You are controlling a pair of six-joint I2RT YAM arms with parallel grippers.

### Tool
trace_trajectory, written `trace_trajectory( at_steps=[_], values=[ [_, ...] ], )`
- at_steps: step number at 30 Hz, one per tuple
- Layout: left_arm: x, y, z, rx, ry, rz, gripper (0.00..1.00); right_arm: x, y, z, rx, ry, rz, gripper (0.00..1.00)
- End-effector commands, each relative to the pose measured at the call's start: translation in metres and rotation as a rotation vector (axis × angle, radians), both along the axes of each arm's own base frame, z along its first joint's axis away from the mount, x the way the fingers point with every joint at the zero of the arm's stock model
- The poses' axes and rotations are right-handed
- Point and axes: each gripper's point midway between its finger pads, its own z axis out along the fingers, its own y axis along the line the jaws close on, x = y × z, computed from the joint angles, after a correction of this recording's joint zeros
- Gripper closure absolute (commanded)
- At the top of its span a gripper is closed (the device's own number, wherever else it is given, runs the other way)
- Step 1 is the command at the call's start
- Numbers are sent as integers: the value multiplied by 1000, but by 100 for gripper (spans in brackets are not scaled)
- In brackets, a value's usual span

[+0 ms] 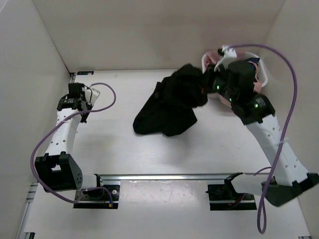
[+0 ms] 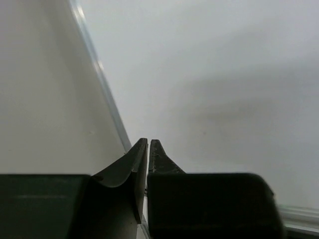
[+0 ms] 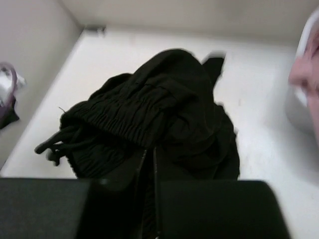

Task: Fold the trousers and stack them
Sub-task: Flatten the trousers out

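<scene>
The black trousers [image 1: 172, 102] lie in a crumpled heap on the white table, right of centre, with one end lifted towards my right gripper. My right gripper [image 1: 205, 85] is shut on the trousers' fabric and holds it above the table. In the right wrist view the trousers [image 3: 159, 114] hang bunched in front of the gripper [image 3: 150, 152], the elastic waistband and drawstring to the left. My left gripper [image 1: 81, 107] is shut and empty at the far left by the wall; the left wrist view shows it [image 2: 148, 143] over bare table.
A white basket [image 1: 261, 74] with a pink garment [image 1: 215, 55] stands at the back right, behind my right arm; the basket also shows in the right wrist view [image 3: 301, 107]. White walls enclose the table on the left, back and right. A metal rail [image 1: 164, 176] runs along the near edge.
</scene>
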Motion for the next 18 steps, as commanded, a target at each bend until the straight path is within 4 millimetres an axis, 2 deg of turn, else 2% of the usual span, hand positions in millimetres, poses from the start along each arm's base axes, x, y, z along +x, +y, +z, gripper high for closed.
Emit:
trace_trajectory(
  at_steps=[1,2,4,5,8,10,11,12,14,18],
  values=[
    [-27,-9,-17,-51,70,-2,80,-35,1,-84,-151,153,156,89],
    [-29,-11,-19,-59,73,-7,80,-53,-14,-121,-204,226,142,65],
    [-36,-15,-26,-77,82,-17,80,-77,-40,-168,-285,355,85,25],
    [-38,-15,-29,-78,91,-17,79,-92,-59,-198,-329,410,28,6],
    [-41,-16,-36,-79,105,-17,79,-114,-76,-218,-279,440,-51,1],
    [-40,-18,-39,-92,111,-13,79,-112,-86,-216,-200,408,-159,1],
    [-40,-18,-42,-94,124,-13,79,-109,-89,-204,-133,342,-201,1],
    [-39,-18,-46,-101,136,-2,79,-109,-93,-218,-121,354,-237,3],
    [-38,-23,-51,-117,147,-5,79,-108,-92,-228,-71,371,-269,6],
    [-37,-29,-51,-134,142,-4,78,-114,-86,-280,-116,543,-282,13]
  ],
)
